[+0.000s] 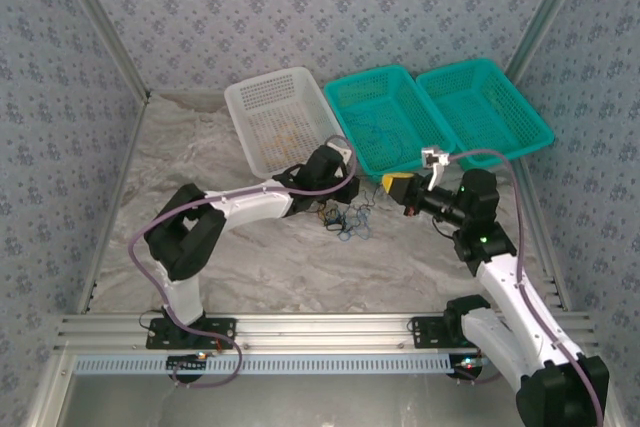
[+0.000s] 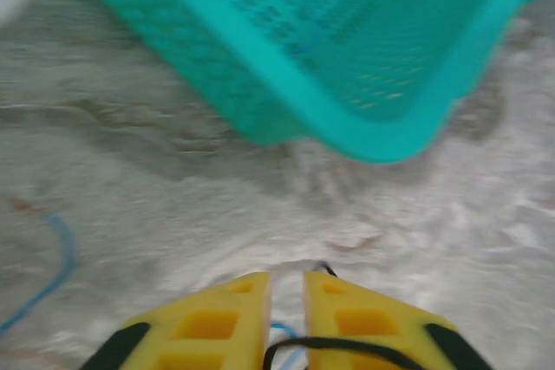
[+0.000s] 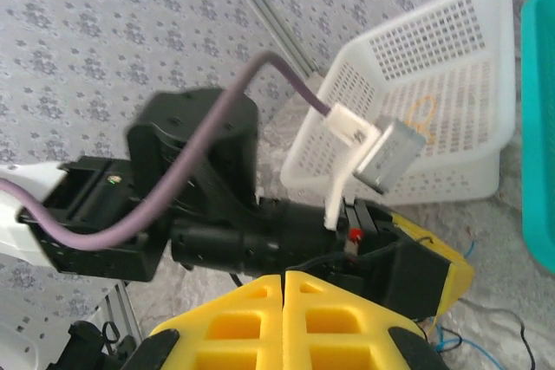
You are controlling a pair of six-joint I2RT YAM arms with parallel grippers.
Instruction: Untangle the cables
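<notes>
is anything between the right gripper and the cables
Yes: in the top view, a thin dark strand lies between the right gripper and the cables. The left gripper meets them from the left, with a blue strand in its narrow gap.

A small clump of thin cables (image 1: 346, 220), blue, black and orange, lies on the pale, crumpled table cover (image 1: 250, 262). The left arm's black wrist (image 1: 322, 172) hangs over its 11 o'clock edge. The yellow-tipped right gripper (image 1: 396, 185) sits at 2 o'clock, apart from it. Beyond, from 11 to 2 o'clock, stand a white basket (image 1: 238, 122), a teal basket (image 1: 365, 77) and a second teal basket (image 1: 490, 107).
</notes>
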